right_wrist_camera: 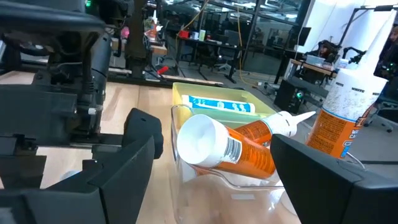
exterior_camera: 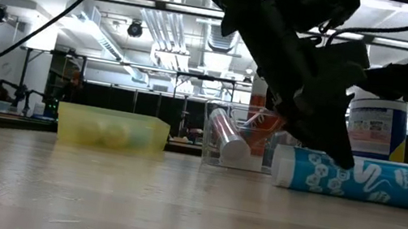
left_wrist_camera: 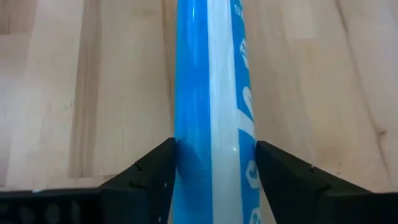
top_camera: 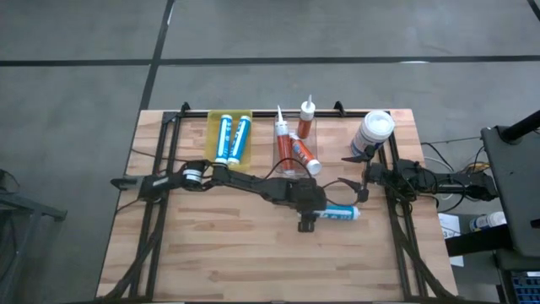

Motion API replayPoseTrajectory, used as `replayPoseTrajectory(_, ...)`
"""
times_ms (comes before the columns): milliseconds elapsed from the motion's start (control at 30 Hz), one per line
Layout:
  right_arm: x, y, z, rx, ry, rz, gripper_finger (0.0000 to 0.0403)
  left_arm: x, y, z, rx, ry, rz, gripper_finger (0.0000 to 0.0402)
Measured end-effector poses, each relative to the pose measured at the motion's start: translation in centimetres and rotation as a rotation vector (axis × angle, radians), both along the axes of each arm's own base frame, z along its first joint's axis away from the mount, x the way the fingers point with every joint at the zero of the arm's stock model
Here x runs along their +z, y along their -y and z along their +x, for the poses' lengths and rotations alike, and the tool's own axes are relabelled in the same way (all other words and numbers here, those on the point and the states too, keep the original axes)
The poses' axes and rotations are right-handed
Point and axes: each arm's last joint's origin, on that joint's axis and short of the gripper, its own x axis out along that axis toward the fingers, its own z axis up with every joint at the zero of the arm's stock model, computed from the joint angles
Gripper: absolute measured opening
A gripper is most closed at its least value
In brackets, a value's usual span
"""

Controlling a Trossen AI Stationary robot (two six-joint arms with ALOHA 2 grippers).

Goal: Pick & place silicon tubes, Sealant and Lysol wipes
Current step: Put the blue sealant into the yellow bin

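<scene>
Item: slim blue-and-white sealant tube (top_camera: 339,213), flat on your wooden bench (top_camera: 211,262), long axis across it; left pincer (top_camera: 309,211) clamped astride it, right pincer (top_camera: 369,173) open, farther

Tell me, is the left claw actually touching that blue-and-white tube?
Touching. In the left wrist view both fingers of the left end effector press against the sides of the blue-and-white tube, with no gap.

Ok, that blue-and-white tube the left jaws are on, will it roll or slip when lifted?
Likely to roll if released: the blue-and-white tube is a round cylinder lying flat on the table. Its glossy skin may slip. The left gripper clamps one end, so it may droop.
</scene>
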Motion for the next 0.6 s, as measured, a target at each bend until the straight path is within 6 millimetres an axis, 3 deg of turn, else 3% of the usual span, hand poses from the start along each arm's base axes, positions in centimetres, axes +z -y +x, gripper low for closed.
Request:
replayPoseTrajectory(333,0.0,0.0,0.0,0.0,0.0,0.0,0.032,-0.08,0.15,-0.28,0.019,-0.025,0.025,0.0246)
replayPoseTrajectory(600,0.0,0.0,0.0,0.0,0.0,0.0,0.032,0.44,0.59,-0.43,-0.092,-0.025,0.055,0.0226)
